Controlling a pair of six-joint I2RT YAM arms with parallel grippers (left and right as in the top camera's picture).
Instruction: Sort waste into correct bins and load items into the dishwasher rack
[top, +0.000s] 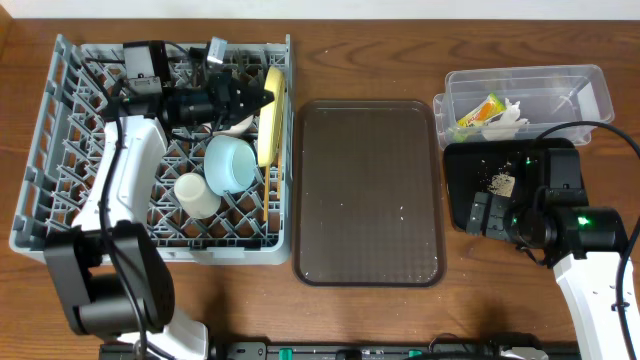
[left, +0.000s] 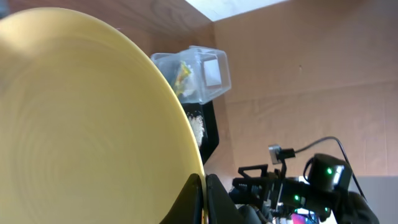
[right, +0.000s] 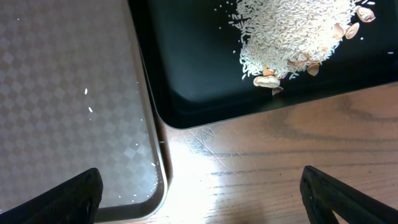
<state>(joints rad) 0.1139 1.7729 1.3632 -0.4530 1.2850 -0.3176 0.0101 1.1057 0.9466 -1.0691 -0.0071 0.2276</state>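
The grey dishwasher rack (top: 60, 130) stands at the left. My left gripper (top: 262, 98) is shut on the rim of the yellow-green plate (top: 272, 115), which stands on edge in the rack's right side; it fills the left wrist view (left: 87, 118). A light blue bowl (top: 230, 163), a small white cup (top: 197, 195), a white bowl (top: 232, 125) and chopsticks (top: 266, 195) sit in the rack. The clear tub (top: 580, 85) holds the snack wrapper (top: 478, 112) and white tissue (top: 505, 122). The black tray (top: 460, 185) holds white rice and some nut shells. My right gripper (right: 199, 199) is open and empty over the table beside it.
The dark brown serving tray (top: 367, 190) lies in the middle between rack and bins, with a few specks on it. Its corner shows in the right wrist view (right: 68, 106). Bare wooden table lies in front of the trays.
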